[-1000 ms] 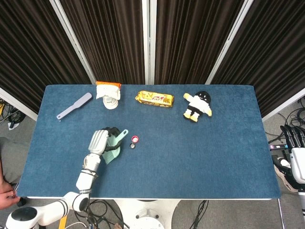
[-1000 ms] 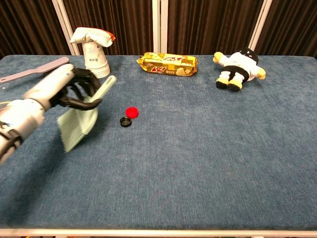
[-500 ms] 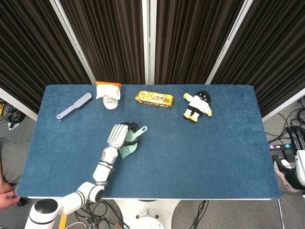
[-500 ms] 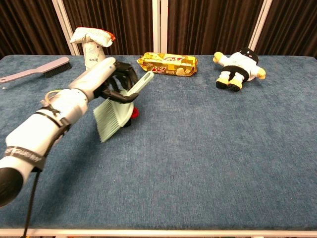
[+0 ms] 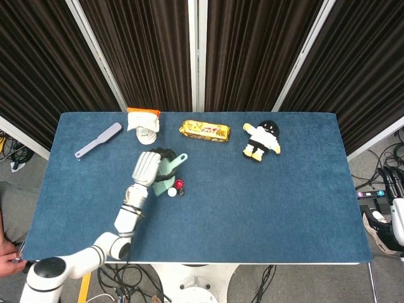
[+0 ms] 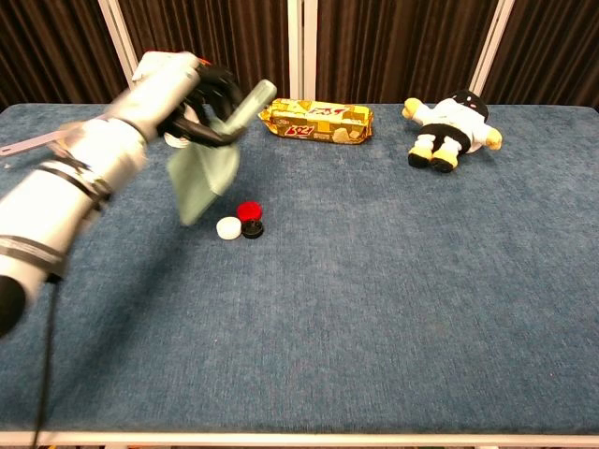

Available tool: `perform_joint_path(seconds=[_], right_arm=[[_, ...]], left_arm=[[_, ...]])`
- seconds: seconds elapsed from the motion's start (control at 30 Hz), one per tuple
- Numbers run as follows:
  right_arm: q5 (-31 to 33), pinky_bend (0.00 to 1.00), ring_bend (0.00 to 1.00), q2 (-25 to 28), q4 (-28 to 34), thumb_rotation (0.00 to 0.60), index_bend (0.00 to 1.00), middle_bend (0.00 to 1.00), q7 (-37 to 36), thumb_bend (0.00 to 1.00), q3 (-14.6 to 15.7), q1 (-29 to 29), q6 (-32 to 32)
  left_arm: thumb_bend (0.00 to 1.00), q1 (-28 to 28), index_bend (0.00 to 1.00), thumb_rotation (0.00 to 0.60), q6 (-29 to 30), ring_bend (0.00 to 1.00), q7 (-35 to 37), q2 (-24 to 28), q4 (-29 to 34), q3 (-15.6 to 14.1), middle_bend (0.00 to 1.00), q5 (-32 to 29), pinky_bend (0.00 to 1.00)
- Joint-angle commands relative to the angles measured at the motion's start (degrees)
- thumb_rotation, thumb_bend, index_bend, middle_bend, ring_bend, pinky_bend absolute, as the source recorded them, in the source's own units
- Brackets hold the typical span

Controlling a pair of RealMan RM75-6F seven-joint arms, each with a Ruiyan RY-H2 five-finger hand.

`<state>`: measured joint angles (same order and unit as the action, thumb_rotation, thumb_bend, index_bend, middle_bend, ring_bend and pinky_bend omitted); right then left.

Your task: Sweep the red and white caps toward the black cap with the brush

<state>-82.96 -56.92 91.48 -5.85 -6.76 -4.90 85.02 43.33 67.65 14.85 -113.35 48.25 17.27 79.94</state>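
Observation:
My left hand [image 5: 149,168] [image 6: 190,92] grips the handle of a pale green brush [image 5: 166,176] [image 6: 202,174], held raised and tilted with its bristles hanging down just left of the caps. A red cap [image 5: 179,184] [image 6: 248,210], a white cap [image 5: 172,191] [image 6: 227,227] and a black cap [image 5: 180,191] [image 6: 254,229] lie close together on the blue table [image 5: 271,208], the white one touching the black one. My right hand [image 5: 398,211] shows only in part at the right edge of the head view, off the table.
A grey brush [image 5: 98,140] lies at the far left. Behind my left hand stands a paper cup with a snack bag [image 5: 144,125]. A yellow snack pack [image 5: 204,130] [image 6: 318,120] and a plush doll [image 5: 262,140] [image 6: 449,122] lie along the far side.
My left hand swung the brush right across the caps, then lifted it back toward the far left. A white cap now shows beside the black cap, and the red cap sits nearer it.

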Motion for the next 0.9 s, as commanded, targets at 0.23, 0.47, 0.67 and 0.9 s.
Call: perform_joint_path(seconds=[0.23,0.47,0.67,0.9], right_arm=[[-0.9,0.0,0.0,-1.0,-1.2,0.6,0.0,0.07,-0.9,0.2,0.2,-0.7,-0.6],[-1.1,0.0,0.0,-1.1,-1.0,0.6,0.0,0.07,-1.2,0.2,0.5,-0.8,-1.1],[-0.5,0.0,0.0,-1.0,-1.3,0.6,0.0,0.07,-1.8,0.2,1.0,-0.9,-2.5],[0.4,0.0,0.0,-2.0,-3.0,0.6,0.0,0.08,-3.7,0.22,1.7,-1.6,-5.6]], left_arm=[[0.51,-7.2,0.54,0.6,-10.8,0.42,-23.8,22.1,20.1,-7.7,0.59,-6.7,0.37],[0.31,-5.8,0.36,0.6,-18.2,0.26,-30.9,22.4,22.6,-7.9,0.43,-15.3,0.35],[0.1,-6.9,0.19,0.6,-18.2,0.14,-31.3,24.6,24.6,-7.4,0.25,-19.5,0.26],[0.09,-16.2,0.19,0.6,-3.0,0.14,-22.0,30.1,26.7,-7.1,0.25,-15.5,0.25]])
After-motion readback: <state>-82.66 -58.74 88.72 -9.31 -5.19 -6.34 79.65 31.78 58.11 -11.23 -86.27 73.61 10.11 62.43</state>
